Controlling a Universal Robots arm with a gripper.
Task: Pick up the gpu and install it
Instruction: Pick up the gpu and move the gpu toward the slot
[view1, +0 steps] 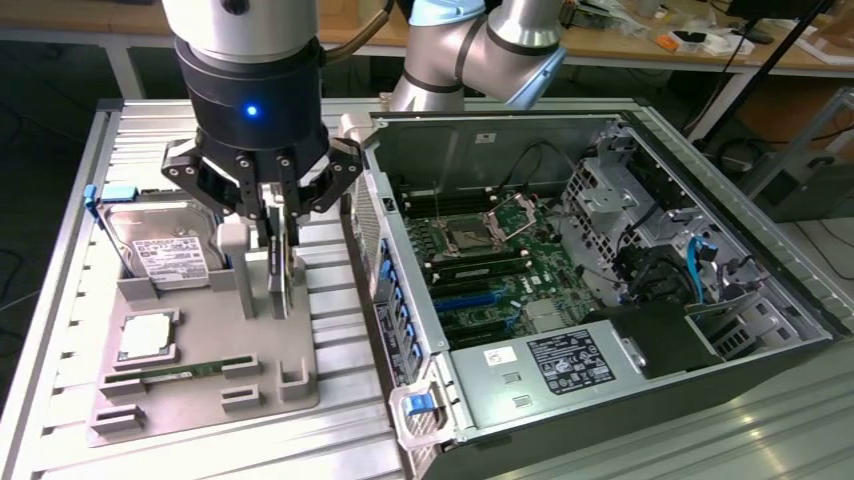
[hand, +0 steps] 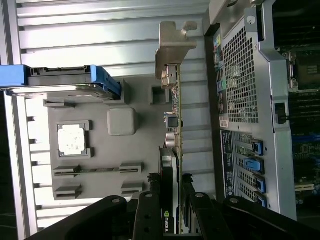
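The gpu (view1: 279, 268) is a thin dark card standing on edge over the grey parts tray (view1: 267, 385), at the tray's side nearest the computer case. My gripper (view1: 276, 232) comes straight down on it and is shut on its upper edge. In the wrist view the gpu (hand: 173, 125) runs edge-on away from my gripper (hand: 170, 202). Its beige metal bracket (hand: 175, 42) is at the far end, and a black finger (hand: 150, 210) presses each side. I cannot tell whether the card rests in its tray holder or hangs just above it.
On the tray lie a hard drive (view1: 167, 250), a processor (view1: 147, 335) and a memory stick (view1: 180, 372). The open computer case (view1: 694, 340) lies at the exterior view's right, its motherboard (view1: 487, 265) exposed. Its perforated rear wall (hand: 245, 85) stands close beside the card.
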